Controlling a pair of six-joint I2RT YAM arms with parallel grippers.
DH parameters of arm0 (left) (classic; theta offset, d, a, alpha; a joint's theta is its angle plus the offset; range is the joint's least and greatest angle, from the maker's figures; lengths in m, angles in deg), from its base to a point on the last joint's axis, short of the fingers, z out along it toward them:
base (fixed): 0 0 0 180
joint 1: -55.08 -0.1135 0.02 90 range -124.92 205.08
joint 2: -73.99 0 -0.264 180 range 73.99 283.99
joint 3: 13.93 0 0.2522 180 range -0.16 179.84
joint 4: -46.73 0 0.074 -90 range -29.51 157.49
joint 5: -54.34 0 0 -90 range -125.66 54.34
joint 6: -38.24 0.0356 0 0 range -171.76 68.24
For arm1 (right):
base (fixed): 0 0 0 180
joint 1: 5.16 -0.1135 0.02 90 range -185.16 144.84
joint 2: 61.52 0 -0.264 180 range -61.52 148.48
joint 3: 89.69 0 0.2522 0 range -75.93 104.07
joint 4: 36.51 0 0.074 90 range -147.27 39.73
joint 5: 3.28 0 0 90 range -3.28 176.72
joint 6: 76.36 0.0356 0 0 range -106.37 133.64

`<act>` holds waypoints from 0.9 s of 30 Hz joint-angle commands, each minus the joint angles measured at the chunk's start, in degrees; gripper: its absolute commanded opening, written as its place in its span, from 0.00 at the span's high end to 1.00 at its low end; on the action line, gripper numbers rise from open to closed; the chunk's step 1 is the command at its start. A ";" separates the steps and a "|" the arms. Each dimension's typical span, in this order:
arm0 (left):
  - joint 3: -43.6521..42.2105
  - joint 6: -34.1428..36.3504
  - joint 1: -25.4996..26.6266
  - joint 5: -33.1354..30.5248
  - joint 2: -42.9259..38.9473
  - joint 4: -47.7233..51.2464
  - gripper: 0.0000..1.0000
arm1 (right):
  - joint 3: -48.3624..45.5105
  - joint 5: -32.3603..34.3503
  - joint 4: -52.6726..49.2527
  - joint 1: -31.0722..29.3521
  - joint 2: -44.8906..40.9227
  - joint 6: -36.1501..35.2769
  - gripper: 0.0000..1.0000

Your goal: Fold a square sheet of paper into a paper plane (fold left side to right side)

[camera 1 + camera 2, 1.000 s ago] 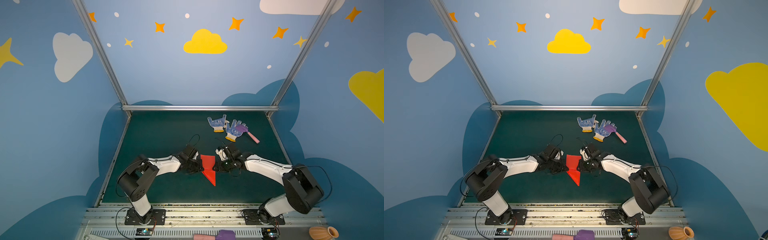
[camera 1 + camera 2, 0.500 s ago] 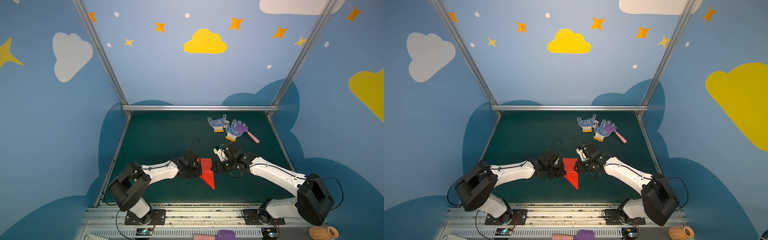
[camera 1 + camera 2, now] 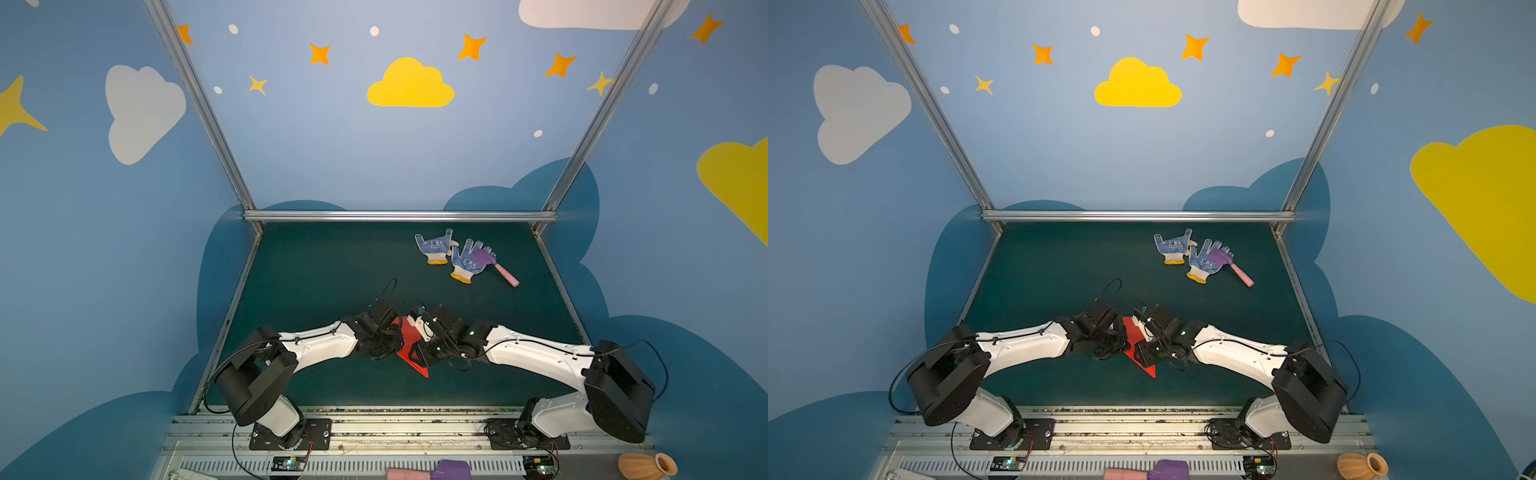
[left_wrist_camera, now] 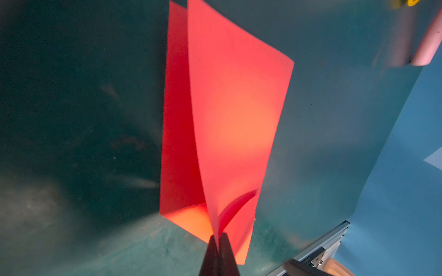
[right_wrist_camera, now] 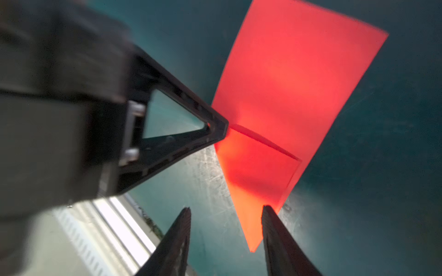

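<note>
The square sheet of paper [image 4: 227, 119], doubled over, pinched in left pincer [image 4: 218, 239] (right pincer [image 5: 226, 209] spread, close beside).

One sheet [image 3: 404, 334], two gloves [image 3: 434, 248] [image 3: 467, 264], two hammers [image 3: 505, 273] [image 3: 440, 471]

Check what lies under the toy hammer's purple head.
A blue-dotted white glove: the head of the toy hammer rests on its fingers, the pink handle on the green mat. The fingertips beneath are covered.

Bright, sharp top views; dim, blurred wrist views; paper [image 4: 234, 114] aglow.
</note>
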 commanded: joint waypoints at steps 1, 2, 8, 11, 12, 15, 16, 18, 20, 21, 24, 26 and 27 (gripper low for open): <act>1.36 -0.94 0.11 -0.05 0.13 1.53 0.96 | 0.86 4.36 1.28 -1.83 2.33 0.06 0.53; 1.45 -0.98 0.12 0.13 0.17 1.49 0.96 | 0.87 4.94 1.67 -2.12 2.96 0.20 0.53; 2.07 -1.40 0.16 1.14 0.82 1.00 0.96 | 0.81 6.95 3.64 -2.86 5.38 1.58 0.56; 2.38 -1.49 0.12 1.34 0.93 1.00 0.96 | 1.11 7.59 3.92 -3.02 6.43 1.84 0.59; 2.41 -1.51 0.10 1.35 0.96 1.05 0.96 | 1.16 7.87 3.95 -3.05 6.71 1.90 0.60; 2.66 -1.42 0.14 1.43 1.06 1.27 0.96 | 1.12 8.90 3.71 -3.20 7.35 2.31 0.64; 2.61 -1.40 0.10 1.52 1.14 1.27 0.96 | 1.12 9.31 3.62 -3.21 7.46 2.55 0.65; 2.67 -1.42 0.09 1.59 1.19 1.27 0.96 | 0.88 9.74 3.60 -3.30 7.61 2.79 0.67; 2.65 -1.51 0.11 1.44 1.04 1.36 0.96 | 0.52 10.00 3.69 -3.38 7.33 2.99 0.70; 2.62 -1.46 0.11 1.43 0.97 1.43 0.96 | 0.34 10.02 3.77 -3.43 7.21 3.12 0.70; 2.69 -1.42 0.06 1.42 0.97 1.53 0.96 | -0.33 10.20 3.96 -3.56 6.91 3.42 0.72; 2.78 -1.35 0.05 1.43 0.97 1.61 0.96 | -0.68 10.36 3.98 -3.65 6.67 3.65 0.72; 2.69 -1.34 -0.05 1.44 0.97 1.61 0.96 | -0.87 10.39 3.95 -3.73 6.59 3.76 0.72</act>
